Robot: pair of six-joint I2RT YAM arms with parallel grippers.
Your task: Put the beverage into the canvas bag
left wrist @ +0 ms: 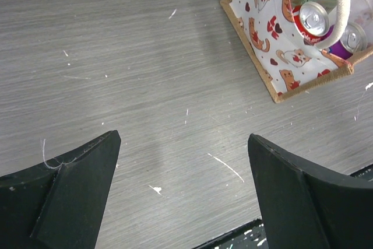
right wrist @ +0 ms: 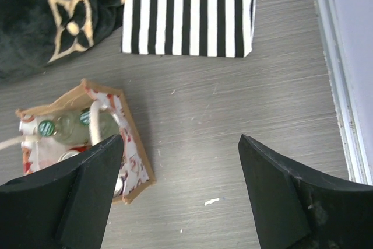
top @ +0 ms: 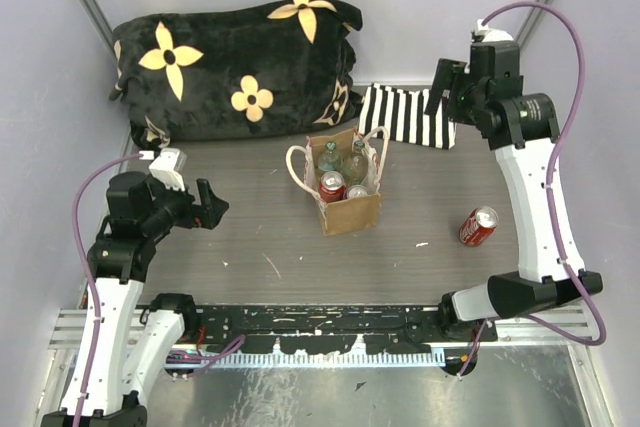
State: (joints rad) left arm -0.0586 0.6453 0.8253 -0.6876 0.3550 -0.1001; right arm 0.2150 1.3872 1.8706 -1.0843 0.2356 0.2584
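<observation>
The tan canvas bag point(top: 347, 185) stands upright at the table's middle, with cream handles and a cat-print lining. It holds two glass bottles and two cans, one red. It also shows in the left wrist view point(left wrist: 297, 33) and the right wrist view point(right wrist: 81, 138). A red beverage can point(top: 478, 226) stands upright on the table to the bag's right. My left gripper point(top: 212, 205) is open and empty, raised at the left, pointing toward the bag. My right gripper point(top: 443, 90) is open and empty, raised at the back right over the striped cloth.
A flat black-and-white striped fabric piece point(top: 408, 115) lies behind the bag, also in the right wrist view point(right wrist: 187, 13). A big black cushion with yellow flowers point(top: 235, 67) fills the back left. A metal rail point(top: 320, 322) runs along the near edge.
</observation>
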